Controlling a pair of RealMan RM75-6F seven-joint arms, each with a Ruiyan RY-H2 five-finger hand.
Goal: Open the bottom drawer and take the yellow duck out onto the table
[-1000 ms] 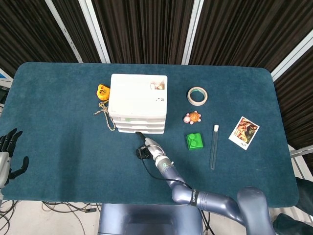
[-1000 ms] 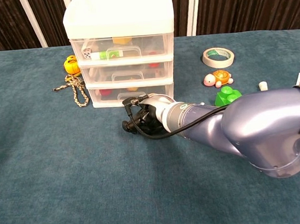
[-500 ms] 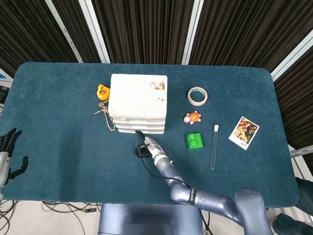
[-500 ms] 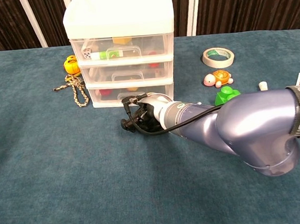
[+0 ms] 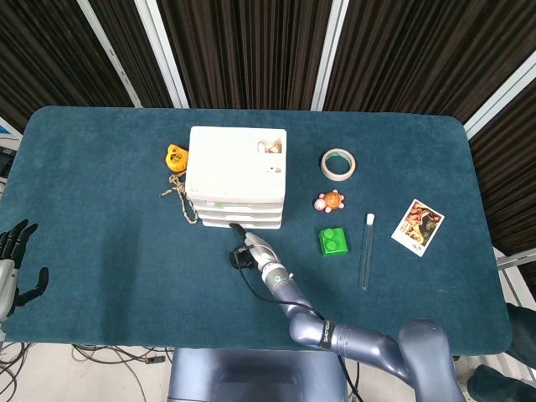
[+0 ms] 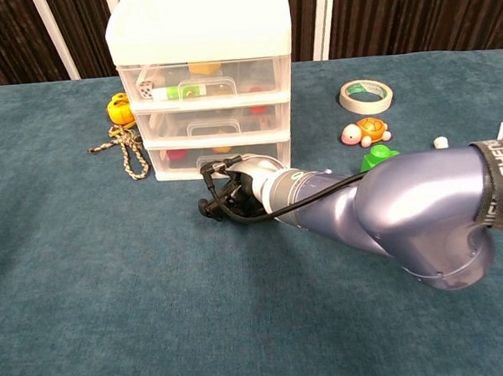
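The white three-drawer cabinet [image 5: 237, 180] stands mid-table, and its bottom drawer [image 6: 176, 166] is closed. Through that drawer's clear front a yellowish shape [image 6: 222, 148] and a red one show dimly. My right hand [image 6: 234, 185] is low on the table right in front of the bottom drawer, fingers curled, with one fingertip [image 6: 204, 166] up at the drawer's handle. I cannot tell whether it grips the handle. In the head view the right hand [image 5: 247, 249] sits just below the cabinet's front edge. My left hand [image 5: 12, 260] rests at the far left table edge with its fingers spread, holding nothing.
An orange toy [image 5: 175, 157] and a braided rope [image 5: 178, 197] lie left of the cabinet. To its right are a tape roll [image 5: 338, 163], a toy turtle [image 5: 329, 201], a green brick [image 5: 333, 241], a thin tube [image 5: 366, 251] and a photo card [image 5: 417, 227].
My right hand has crept slightly left and closer to the bottom drawer's front. The drawer has stayed closed and the left hand has not moved.
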